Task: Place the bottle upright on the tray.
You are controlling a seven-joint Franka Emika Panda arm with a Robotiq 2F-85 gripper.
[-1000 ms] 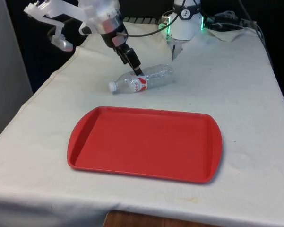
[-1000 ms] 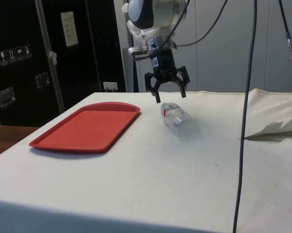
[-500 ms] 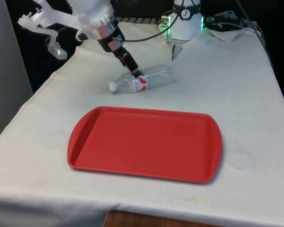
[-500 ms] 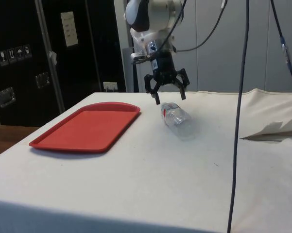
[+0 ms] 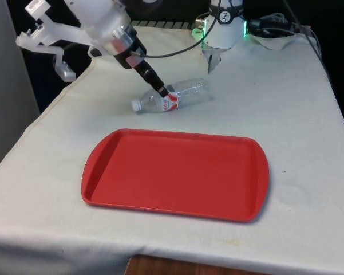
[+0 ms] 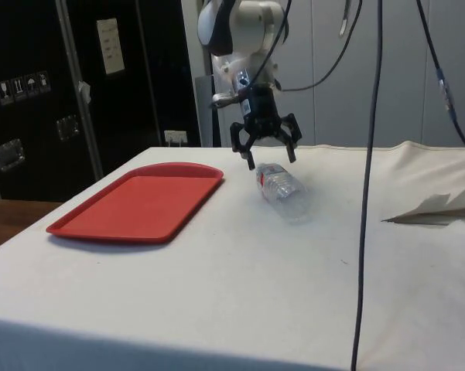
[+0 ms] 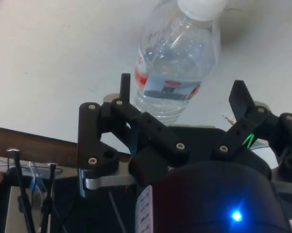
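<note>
Bottle point(image 5: 173, 96) lies on its side on the surface, beyond the red tray point(image 5: 176, 172). Gripper point(image 6: 266, 151) hovers over its labelled middle, jaws apart, apparently positioned to straddle it.

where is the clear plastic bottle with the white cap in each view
Front view: the clear plastic bottle with the white cap lies on its side beyond the red tray, cap toward the front view's left.
Side view: the bottle lies on the cloth just past the tray's far corner.
Wrist view: the bottle lies between the open fingers.
Shared landmark: the black gripper over the bottle.
</note>
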